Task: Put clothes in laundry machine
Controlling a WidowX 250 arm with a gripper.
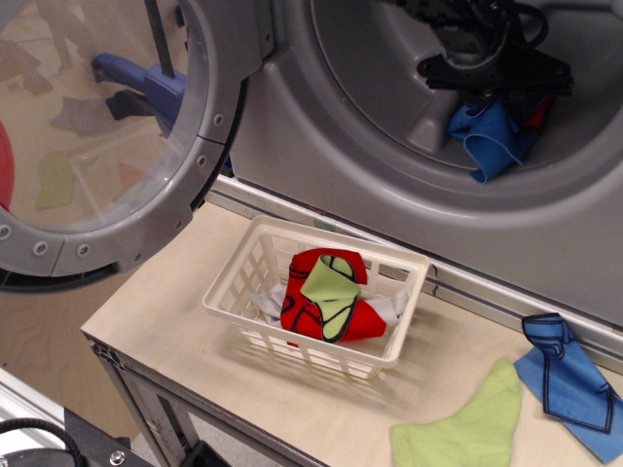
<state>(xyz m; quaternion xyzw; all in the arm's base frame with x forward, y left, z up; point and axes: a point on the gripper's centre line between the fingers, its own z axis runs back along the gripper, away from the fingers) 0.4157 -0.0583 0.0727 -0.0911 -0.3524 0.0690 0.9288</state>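
I am seeing the laundry machine (321, 136) filling the upper part of the view, its round transparent door (97, 136) swung wide to the left with bolts showing along the grey rim. The tool (498, 89) is reaching inside the drum at upper right, and a blue cloth (492, 141) is hanging from it, draping down over the drum's lower inner wall. A bit of red is showing just right of the blue cloth, beside the tool; I cannot tell what it belongs to. The tool looks to be pinching the blue cloth, though its fingers are dark and partly hidden, so the exact contact is unclear to me.

On the table (175, 321) in front of the machine, a white plastic basket (243, 292) is sitting, holding a red garment (341, 316) with a light green piece on top and something white beneath. Toward the right edge of the table, a light green cloth (467, 428) is lying flat, and just beside it a blue cloth with dark stitching (569, 384) is lying near the machine's lower trim.
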